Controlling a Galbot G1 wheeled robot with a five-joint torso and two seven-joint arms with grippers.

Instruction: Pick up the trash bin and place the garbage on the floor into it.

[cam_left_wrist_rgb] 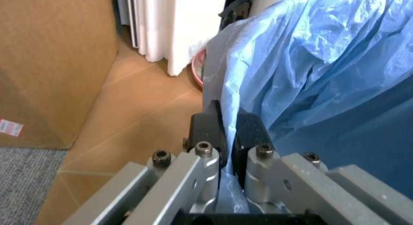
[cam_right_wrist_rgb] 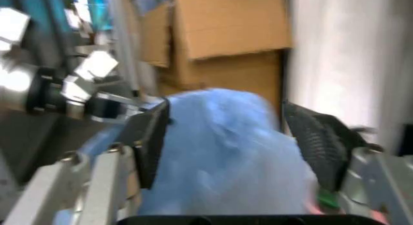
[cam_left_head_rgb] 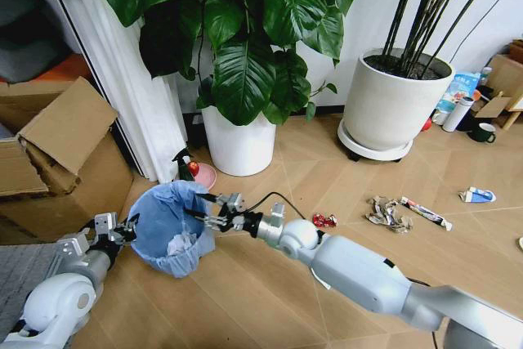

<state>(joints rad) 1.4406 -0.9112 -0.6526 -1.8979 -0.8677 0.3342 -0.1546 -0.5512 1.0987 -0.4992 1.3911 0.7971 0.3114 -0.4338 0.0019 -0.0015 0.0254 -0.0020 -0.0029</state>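
Note:
The trash bin (cam_left_head_rgb: 174, 233), lined with a crinkly light blue bag (cam_left_wrist_rgb: 310, 75), stands on the floor (cam_left_head_rgb: 270, 284) with crumpled white paper (cam_left_head_rgb: 178, 244) inside. My left gripper (cam_left_head_rgb: 131, 224) (cam_left_wrist_rgb: 226, 130) is shut on the bag-covered rim at the bin's left side. By the bin's right rim, my right gripper (cam_left_head_rgb: 202, 209) (cam_right_wrist_rgb: 226, 116) is open with nothing between its fingers. Garbage lies to the right: a red wrapper (cam_left_head_rgb: 324, 220), grey-brown wrappers (cam_left_head_rgb: 384, 212), a thin tube (cam_left_head_rgb: 425, 212) and a blue-white carton (cam_left_head_rgb: 476, 195).
A white plant pot (cam_left_head_rgb: 239, 143) stands just behind the bin, and a larger one (cam_left_head_rgb: 386, 108) at the back right. Cardboard boxes (cam_left_head_rgb: 61, 161) and a white curtain (cam_left_head_rgb: 135, 96) close the left side. A pink dish (cam_left_head_rgb: 204, 174) lies by the bin; a mug (cam_left_head_rgb: 483, 132) sits far right.

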